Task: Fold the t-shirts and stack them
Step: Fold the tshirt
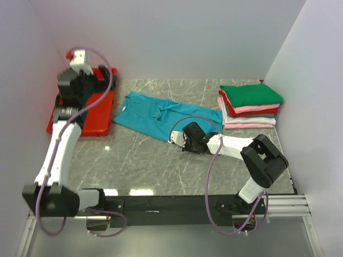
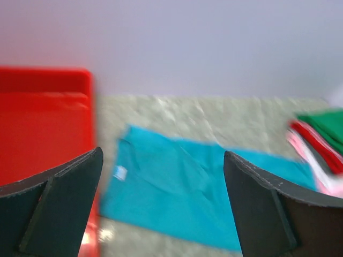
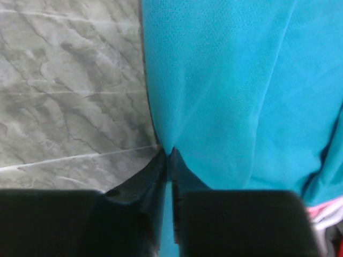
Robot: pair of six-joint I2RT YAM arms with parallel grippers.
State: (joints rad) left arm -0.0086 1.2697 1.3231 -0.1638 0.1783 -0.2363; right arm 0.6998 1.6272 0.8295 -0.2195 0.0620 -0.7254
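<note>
The one teal t-shirt (image 3: 225, 96) lies on the tabletop (image 1: 134, 160), an edge pinched by the right fingers (image 3: 153, 182), near five folded t-shirts (image 1: 249, 107) in one stack, while the left fingers (image 2: 64, 203) stand spread.

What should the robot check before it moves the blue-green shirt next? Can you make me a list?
1. Grip: right pincer pinches the edge of the teal t-shirt: ok.
2. Free left pincer open, empty: ok.
3. It is near the shirt: not ok, it hangs over the red tray.
4. Shirt lying smooth: not ok, wrinkled in the middle.
5. Tidy folded stack, green on top: ok.
6. Cloth layers pinched: cannot tell.
</note>
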